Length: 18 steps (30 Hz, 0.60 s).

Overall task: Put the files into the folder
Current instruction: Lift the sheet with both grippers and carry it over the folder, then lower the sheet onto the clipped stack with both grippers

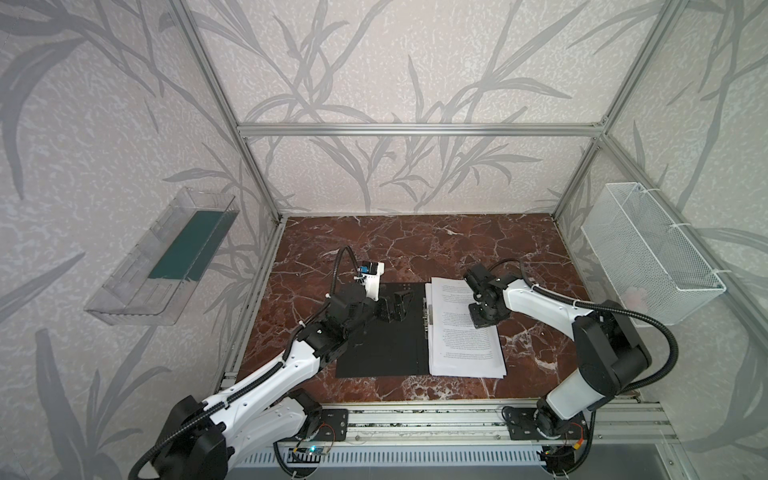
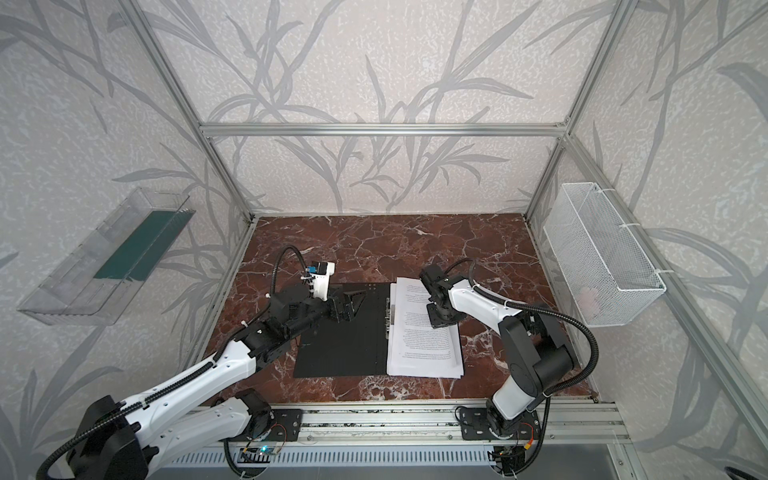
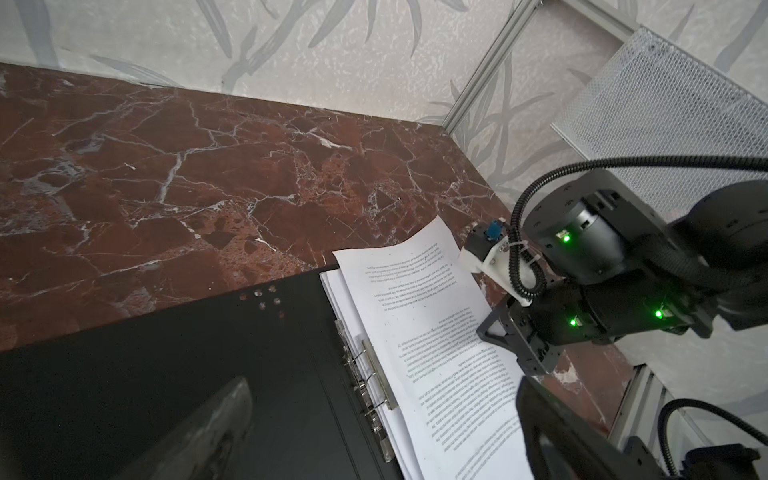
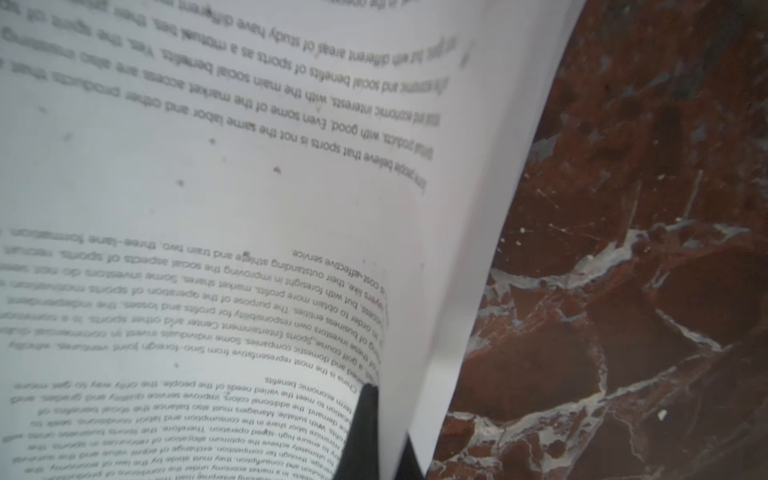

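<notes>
Files lie centre-right on the open folder — thin, floppy, slippery; I'd take them by an edge. My right gripper pinches the top sheet's edge; left gripper gapes wide, empty.

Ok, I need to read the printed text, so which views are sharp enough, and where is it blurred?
Right wrist view: papers fill the frame, middle lines readable, edges and bottom smeared. Left wrist view: print in focus but too small. Both top views: sharp overall, text only grey streaks.
</notes>
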{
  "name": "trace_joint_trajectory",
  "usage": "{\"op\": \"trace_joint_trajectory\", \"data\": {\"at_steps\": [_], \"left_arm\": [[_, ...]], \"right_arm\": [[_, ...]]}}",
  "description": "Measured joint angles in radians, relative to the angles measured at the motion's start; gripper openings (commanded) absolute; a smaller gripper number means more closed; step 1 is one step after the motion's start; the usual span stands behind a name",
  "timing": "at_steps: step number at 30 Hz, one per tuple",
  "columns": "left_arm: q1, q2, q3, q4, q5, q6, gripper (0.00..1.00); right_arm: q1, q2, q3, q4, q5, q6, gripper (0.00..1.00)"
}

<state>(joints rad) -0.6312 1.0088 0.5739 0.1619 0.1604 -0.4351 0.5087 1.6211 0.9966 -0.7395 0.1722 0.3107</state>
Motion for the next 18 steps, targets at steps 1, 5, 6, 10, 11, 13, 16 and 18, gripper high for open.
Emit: {"op": "trace_joint_trajectory", "data": {"at_steps": [1,5,6,10,11,13,16,18], "left_arm": [[0.002,0.001,-0.008,0.009,0.007,0.016,0.99],[0.01,0.006,-0.032,0.045,0.035,0.054,0.99],[0.013,0.01,-0.035,0.055,0.042,0.061,0.99],[0.026,0.043,-0.035,0.079,0.063,0.073,0.99],[0.029,0.052,-0.035,0.083,0.072,0.075,0.99],[0.033,0.068,-0.035,0.093,0.084,0.076,0.99],[0.038,0.088,-0.035,0.104,0.1,0.076,0.99],[0.039,0.101,-0.035,0.108,0.108,0.076,0.99]], "right_arm": [[0.0,-0.003,0.0,0.001,0.007,-0.002,0.0],[0.0,-0.008,0.006,-0.013,0.023,-0.013,0.0],[0.0,-0.008,0.012,-0.021,0.025,-0.017,0.0],[0.003,-0.008,0.029,-0.031,0.016,-0.025,0.0],[0.004,-0.008,0.029,-0.033,0.013,-0.025,0.0],[0.006,-0.008,0.029,-0.032,0.002,-0.025,0.0],[0.01,-0.008,0.029,-0.029,-0.018,-0.026,0.0],[0.01,-0.008,0.029,-0.027,-0.032,-0.025,0.0]]}}
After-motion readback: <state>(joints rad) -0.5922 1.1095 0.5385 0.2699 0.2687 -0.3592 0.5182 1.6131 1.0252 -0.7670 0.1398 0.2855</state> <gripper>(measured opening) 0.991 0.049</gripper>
